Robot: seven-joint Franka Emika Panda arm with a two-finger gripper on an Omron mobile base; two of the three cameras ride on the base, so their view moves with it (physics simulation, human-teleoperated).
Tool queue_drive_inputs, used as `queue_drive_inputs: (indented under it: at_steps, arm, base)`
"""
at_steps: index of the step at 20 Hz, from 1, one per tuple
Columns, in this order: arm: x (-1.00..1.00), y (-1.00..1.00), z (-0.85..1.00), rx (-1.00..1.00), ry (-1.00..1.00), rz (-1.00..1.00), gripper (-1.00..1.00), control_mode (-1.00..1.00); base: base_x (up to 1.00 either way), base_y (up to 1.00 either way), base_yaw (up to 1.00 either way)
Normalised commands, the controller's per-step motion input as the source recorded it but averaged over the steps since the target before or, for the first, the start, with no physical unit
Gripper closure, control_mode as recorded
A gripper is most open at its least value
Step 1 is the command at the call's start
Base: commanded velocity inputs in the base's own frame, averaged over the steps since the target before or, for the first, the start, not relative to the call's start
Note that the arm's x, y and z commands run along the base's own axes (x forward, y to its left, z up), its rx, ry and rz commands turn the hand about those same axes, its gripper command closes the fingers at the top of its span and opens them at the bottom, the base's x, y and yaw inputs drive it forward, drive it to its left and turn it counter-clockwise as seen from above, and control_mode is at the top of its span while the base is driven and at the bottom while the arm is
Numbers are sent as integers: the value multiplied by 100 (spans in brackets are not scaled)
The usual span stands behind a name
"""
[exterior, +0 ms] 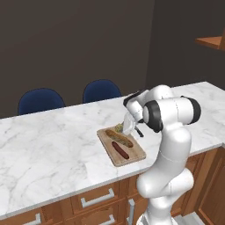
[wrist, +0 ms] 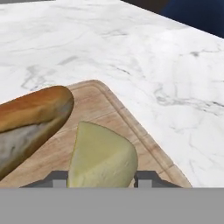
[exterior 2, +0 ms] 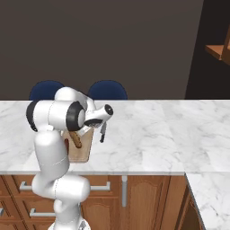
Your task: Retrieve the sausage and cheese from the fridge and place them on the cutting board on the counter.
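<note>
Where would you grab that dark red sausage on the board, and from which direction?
Around its middle, from straight above. The sausage lies flat on the cutting board, slim and round, beside the orange-brown loaf, so fingers should probably straddle its narrow width.

A domestic kitchen is indicated. A long white marble table [exterior: 52, 140] with grey veining is carried on brown wooden drawers [exterior: 94, 200] fitted with silver handles. A wooden cutting board [exterior: 132, 154] bearing food is seen at the table's centre. Two blue chairs [exterior: 40, 100] are placed behind the table at 12 o'clock, and a wooden shelf [exterior: 213, 41] is mounted at 2 o'clock.
</note>
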Motion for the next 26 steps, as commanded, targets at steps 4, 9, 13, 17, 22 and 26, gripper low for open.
queue_drive_inputs:
  at_steps: [4,9,13,17,22,26]
  arm:
    - [-45,20,-31,0,-1,-9,100,-100]
    - [-30,17,-20,0,-3,-10,100,-100]
    - [-25,17,-22,0,0,-9,-100,-100]
    - [-14,2,-18,0,0,-8,-100,-100]
    - [-14,-2,-1,1,0,-2,-100,-100]
    - [-28,8,17,8,0,0,-100,-100]
  base:
    - [0,0,0]
    - [0,0,0]
    - [0,0,0]
    - [0,0,0]
    - [0,0,0]
    - [0,0,0]
